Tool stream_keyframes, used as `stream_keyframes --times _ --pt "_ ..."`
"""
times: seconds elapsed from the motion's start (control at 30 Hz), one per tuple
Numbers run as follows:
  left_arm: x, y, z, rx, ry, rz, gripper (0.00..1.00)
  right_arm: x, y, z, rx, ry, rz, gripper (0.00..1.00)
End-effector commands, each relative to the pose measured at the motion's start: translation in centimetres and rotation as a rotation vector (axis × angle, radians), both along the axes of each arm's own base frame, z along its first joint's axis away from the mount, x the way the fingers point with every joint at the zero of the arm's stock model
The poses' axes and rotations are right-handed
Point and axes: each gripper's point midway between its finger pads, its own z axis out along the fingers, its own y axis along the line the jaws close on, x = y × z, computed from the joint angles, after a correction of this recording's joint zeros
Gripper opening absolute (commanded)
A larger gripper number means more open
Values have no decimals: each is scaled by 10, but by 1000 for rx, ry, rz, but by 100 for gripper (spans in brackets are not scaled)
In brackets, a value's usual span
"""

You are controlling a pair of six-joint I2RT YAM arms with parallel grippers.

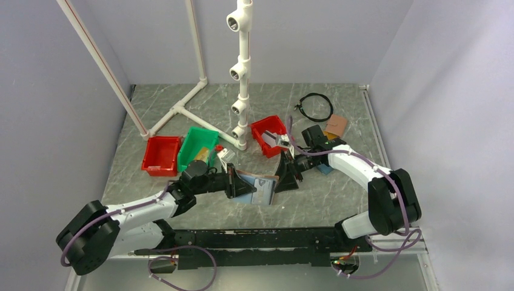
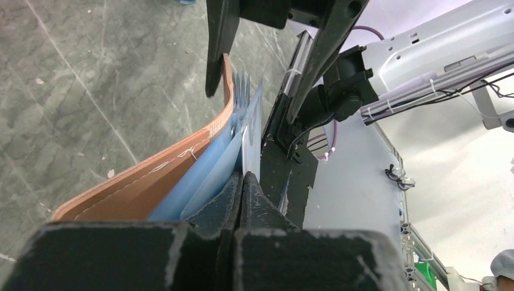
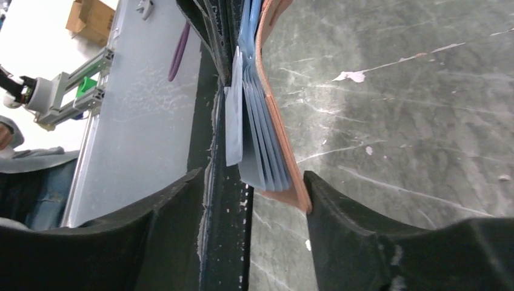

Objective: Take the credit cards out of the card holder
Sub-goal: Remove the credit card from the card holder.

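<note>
**A:** Where is the card holder?

**B:** The card holder (image 1: pixel 257 189) is near the middle of the worktop (image 1: pixel 339 203), opened out between the two arms. Its tan leather faces outward and its light blue leaves are fanned inside. I cannot tell whether it touches the surface.

**A:** And the jaws?

**B:** The left gripper (image 2: pixel 242 182) has its jaws pressed together on a blue leaf at one end. The right gripper (image 3: pixel 251 176) has its jaws spread wide astride the other end, and the leather touches one finger (image 3: pixel 339 224).

**A:** What is the surface like?

**B:** It is grey-green marbled stone with pale veins, flecked with white chips and scuffs.

**A:** And around it?

**B:** A green bin (image 1: pixel 198 148) and a red bin (image 1: pixel 160 156) sit beyond the left arm. A second red bin (image 1: pixel 268 134) is at the foot of a white pipe post (image 1: pixel 242 73). Far right lie a black cable loop (image 1: pixel 316 107) and a brown wallet (image 1: pixel 336 126). Plain pale lilac walls (image 1: pixel 436 79) close in three sides.
</note>
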Motion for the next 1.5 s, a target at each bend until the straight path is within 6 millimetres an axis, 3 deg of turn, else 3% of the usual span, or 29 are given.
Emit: stream_keyframes --times 0.0,0.23,0.37,0.53,0.63,0.87,1.07,1.27,1.47 --pt "1 -11 49 -149 -114 -52 0 -4 7 11 59 -32 54 58" --pt "-2 -8 50 -159 -117 -52 0 -10 7 19 93 -41 81 55" --pt "-4 -9 54 -177 -126 -63 0 -12 8 22 108 -41 92 47" --pt "-5 -11 56 -195 -122 -76 0 -17 9 31 157 -9 110 25" --pt "-5 -12 53 -193 -112 -78 0 -18 10 34 168 -8 116 0" --pt "2 3 40 -130 -76 -17 0 -8 8 22 108 -5 76 0" --pt "5 27 40 -106 -68 26 0 -7 7 16 92 -9 77 0" --pt "4 34 38 -72 -56 39 0 -4 6 8 56 -1 63 0" --pt "17 50 25 65 14 146 0 19 3 -28 -122 58 -44 0"
